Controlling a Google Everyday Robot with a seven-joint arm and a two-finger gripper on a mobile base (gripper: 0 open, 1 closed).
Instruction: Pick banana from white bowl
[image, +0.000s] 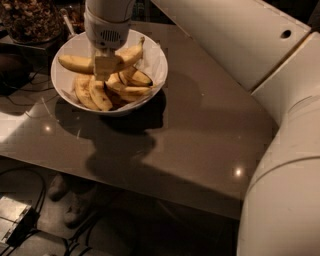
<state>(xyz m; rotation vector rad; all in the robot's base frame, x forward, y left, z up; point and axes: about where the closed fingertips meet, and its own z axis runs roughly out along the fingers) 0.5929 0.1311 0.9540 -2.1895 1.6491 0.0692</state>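
We are at the grasp step. The pincer (105, 67), low over the white bowl (156, 65) on the bench (200, 130), is clamped around the banana (75, 63) at mid-length. In our judgement, the next move is a straight lift clear of the other bananas (95, 92).

You're in a lab-like workspace: loose cables (26, 170) and a grey box (12, 217) lie under the desk (200, 140); the end effector (105, 67) hangs over the white bowl (156, 62).

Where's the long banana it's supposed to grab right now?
Upper left of the camera view: the banana spans the white bowl above the other bananas, with the gripper right over its middle.
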